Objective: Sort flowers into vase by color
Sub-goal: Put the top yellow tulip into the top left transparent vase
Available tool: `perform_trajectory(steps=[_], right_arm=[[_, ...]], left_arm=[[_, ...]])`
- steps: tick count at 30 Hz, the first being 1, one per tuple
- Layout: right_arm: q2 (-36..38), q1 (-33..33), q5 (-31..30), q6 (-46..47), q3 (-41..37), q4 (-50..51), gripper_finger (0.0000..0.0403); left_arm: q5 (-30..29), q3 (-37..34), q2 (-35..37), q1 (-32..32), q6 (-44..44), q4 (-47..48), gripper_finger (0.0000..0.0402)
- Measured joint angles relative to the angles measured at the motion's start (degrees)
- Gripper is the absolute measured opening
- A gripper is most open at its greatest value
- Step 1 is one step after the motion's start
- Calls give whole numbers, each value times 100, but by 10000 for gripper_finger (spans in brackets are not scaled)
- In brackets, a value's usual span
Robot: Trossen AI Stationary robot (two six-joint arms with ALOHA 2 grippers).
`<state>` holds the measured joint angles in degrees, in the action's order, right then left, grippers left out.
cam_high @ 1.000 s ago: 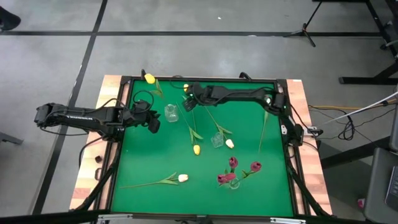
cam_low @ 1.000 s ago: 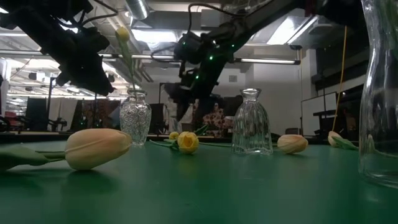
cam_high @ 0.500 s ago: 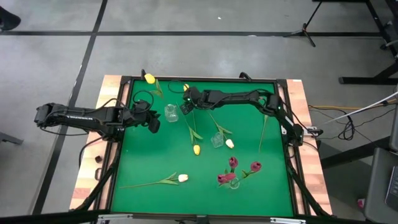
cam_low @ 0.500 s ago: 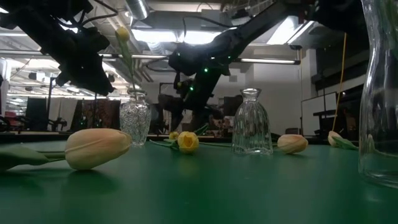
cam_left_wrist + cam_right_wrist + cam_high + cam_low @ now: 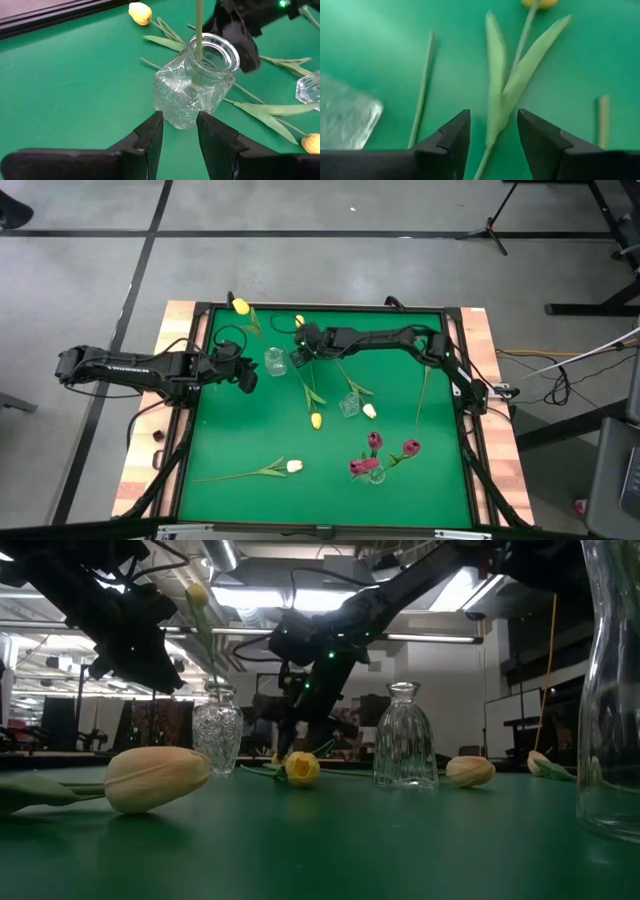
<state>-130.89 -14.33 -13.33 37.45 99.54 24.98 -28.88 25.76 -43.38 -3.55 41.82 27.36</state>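
High view: green table [image 5: 230, 440] with wooden border. The right gripper [image 5: 298, 352] is low over the far-centre area, just beside the square cut-glass vase [image 5: 275, 361]. In the right wrist view its fingers [image 5: 451, 137] stand moderately apart, holding nothing, directly above the leaves and stem of a lying yellow tulip [image 5: 507, 95]; the yellow head shows at the edge of that picture.

The left gripper [image 5: 246, 380] hovers on the other side of the same vase. Left wrist view: fingers [image 5: 150, 135] narrowly parted and empty, pointed at the vase [image 5: 192, 87], with a gap to the glass. One green stem stands upright in the vase mouth.

Flower positions, high view:
- yellow tulip [image 5: 240, 307] at the far edge
- yellow tulip [image 5: 316, 420] lying mid-table
- cream tulip [image 5: 369, 411] beside a ribbed vase [image 5: 349, 405]
- cream tulip [image 5: 294, 466] lying near the front left
- three magenta tulips [image 5: 374, 441] grouped at a third vase [image 5: 376, 474], front right
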Motion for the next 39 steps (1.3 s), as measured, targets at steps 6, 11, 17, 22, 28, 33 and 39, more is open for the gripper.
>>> perform_trajectory(steps=[6, 11, 17, 22, 28, 33, 39], right_arm=[[0, 144, 211, 136, 0, -19, 143], [0, 313, -76, 130, -2, 225, 126], [122, 545, -852, -195, 118, 351, 65], [140, 524, -333, -215, 290, 1027, 7], [138, 748, -203, -16, 60, 1657, 58], [140, 716, -3, 136, 51, 1442, 169], [140, 732, -136, 381, 51, 1663, 244]], left_arm=[[2, 1, 0, 0, 7, 2, 118], [164, 1, 0, -1, 61, 1, 118], [308, 0, 0, 0, 27, 4, 118], [330, 2, 0, -2, 27, 4, 118], [337, 0, 0, -1, 16, 6, 118], [335, 2, 0, -1, 9, 13, 118], [449, 1, 0, 0, 13, 7, 118]])
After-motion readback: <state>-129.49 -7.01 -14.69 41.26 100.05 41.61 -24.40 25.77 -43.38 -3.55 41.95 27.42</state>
